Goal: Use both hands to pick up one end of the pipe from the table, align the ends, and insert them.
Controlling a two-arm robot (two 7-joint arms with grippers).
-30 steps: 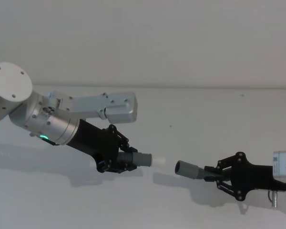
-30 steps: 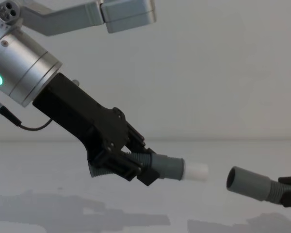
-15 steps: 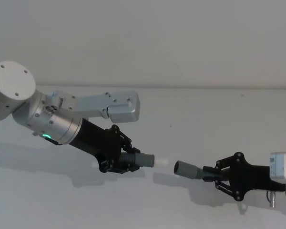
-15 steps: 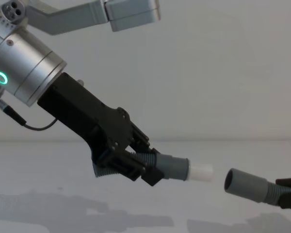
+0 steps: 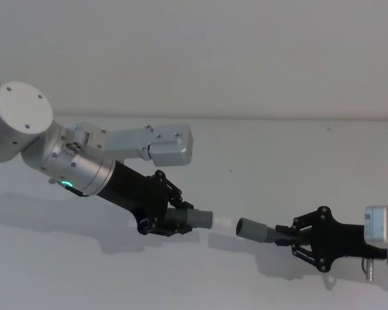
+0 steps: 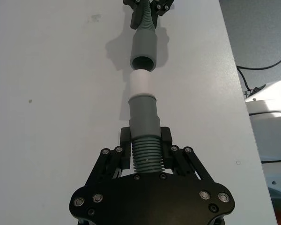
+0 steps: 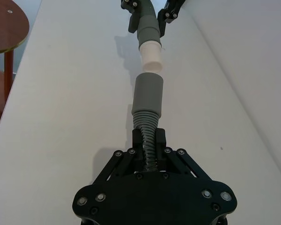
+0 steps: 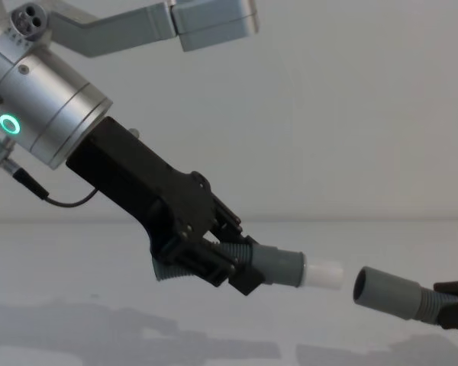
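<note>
red-brown round side table (image 7: 4, 28), black cable (image 6: 264, 65)

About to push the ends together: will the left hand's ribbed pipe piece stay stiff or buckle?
The left hand clamps the left pipe piece on its corrugated section, which probably flexes. The smooth collar and white sleeve ahead look rigid, so expect slight bending at the ribs, not at the tip.

Over the table (image 5: 258, 148), the left gripper (image 5: 170, 218) sits at about eight o'clock and the right gripper (image 5: 296, 239) at four, facing each other. The left pipe (image 5: 197, 219) points toward three o'clock, the right pipe (image 5: 255, 230) toward nine. Their ends lie near, seemingly just apart, roughly in line at table centre, both apparently lifted clear above the surface.
</note>
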